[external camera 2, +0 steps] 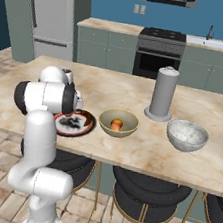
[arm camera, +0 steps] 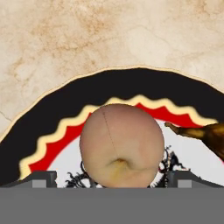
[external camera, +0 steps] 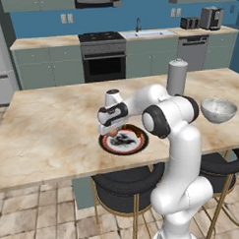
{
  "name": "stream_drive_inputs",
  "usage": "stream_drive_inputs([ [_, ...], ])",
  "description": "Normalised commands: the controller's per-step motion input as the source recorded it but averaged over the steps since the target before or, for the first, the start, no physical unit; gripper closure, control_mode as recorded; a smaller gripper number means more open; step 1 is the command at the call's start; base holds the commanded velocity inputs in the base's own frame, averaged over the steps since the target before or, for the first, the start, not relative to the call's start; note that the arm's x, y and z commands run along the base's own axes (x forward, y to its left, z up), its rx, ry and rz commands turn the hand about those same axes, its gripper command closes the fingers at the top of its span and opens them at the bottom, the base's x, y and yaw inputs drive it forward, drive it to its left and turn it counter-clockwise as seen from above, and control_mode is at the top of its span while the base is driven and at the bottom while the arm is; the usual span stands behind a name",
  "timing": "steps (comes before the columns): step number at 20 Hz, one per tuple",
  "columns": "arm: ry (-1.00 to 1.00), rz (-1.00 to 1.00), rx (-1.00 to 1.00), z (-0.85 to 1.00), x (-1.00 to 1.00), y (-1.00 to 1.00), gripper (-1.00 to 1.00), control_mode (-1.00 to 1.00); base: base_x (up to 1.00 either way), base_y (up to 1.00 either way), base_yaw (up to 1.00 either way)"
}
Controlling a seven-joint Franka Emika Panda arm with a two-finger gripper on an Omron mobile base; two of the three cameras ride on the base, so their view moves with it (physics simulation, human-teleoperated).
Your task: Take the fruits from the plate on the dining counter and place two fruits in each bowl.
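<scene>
A tall grey cylinder (external camera 2: 163, 93) stands upright on my bench, toward its far side. Beyond it, along the far wall, I see a black stove and oven (external camera: 103, 55), with a sink (external camera: 146, 33) to its right and a dishwasher (external camera: 192, 52) further right. On that far counter sit what may be a toaster (external camera: 189, 23) and a coffee machine (external camera: 211, 17). A fridge (external camera 2: 50, 13) stands at far left. Black round stools (external camera 2: 147, 189) sit under the near edge.

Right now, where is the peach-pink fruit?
In the hand view, the peach-pink fruit sits on the plate between the open end effector tips, a brown fruit at its right.
</scene>
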Motion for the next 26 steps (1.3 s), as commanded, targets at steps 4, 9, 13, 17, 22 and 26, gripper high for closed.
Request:
stream_drive_inputs([
  [4,-0.09,-0.01,0.0,-0.05,0.01,0.0,-1.0,-1.0,0.0,0.0,0.0],
  [9,-0.02,-0.03,0.0,-0.14,0.0,0.0,-1.0,-1.0,0.0,0.0,0.0],
  [13,-0.07,-0.03,0.0,0.0,0.09,0.0,-1.0,-1.0,0.0,0.0,0.0],
  [17,-0.02,-0.04,0.0,0.0,0.13,0.0,-1.0,-1.0,0.0,0.0,0.0],
  [22,0.0,-0.03,0.0,0.0,0.13,0.04,-1.0,-1.0,0.0,0.0,0.0],
  [26,0.0,-0.01,0.0,0.0,0.13,0.16,-1.0,-1.0,0.0,0.0,0.0],
])
